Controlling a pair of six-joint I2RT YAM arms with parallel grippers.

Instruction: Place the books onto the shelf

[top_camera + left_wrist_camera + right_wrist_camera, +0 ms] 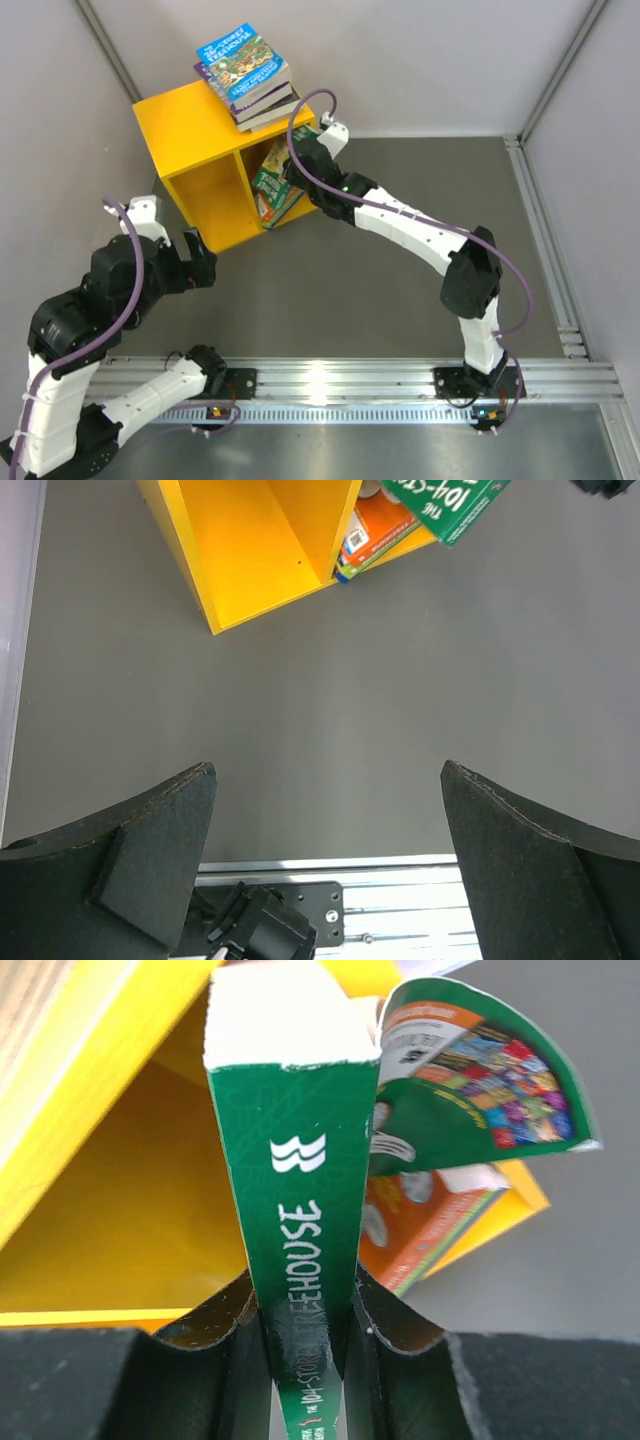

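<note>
The yellow shelf (190,130) lies on the table at the back left, its two compartments facing the arms. A stack of books (248,72), a blue cartoon cover uppermost, rests on its top. My right gripper (305,1330) is shut on the spine of a green book (298,1190), held upright at the mouth of the right compartment (275,175), its cover flaring open. An orange book (425,1225) lies flat in that compartment, sticking out. My left gripper (325,820) hangs open and holds nothing, in front of the shelf (250,550); the left compartment holds nothing.
Grey walls close in behind and beside the shelf. A metal rail (400,380) with both arm bases runs along the near edge. Dark grey tabletop (400,300) spreads in front of the shelf.
</note>
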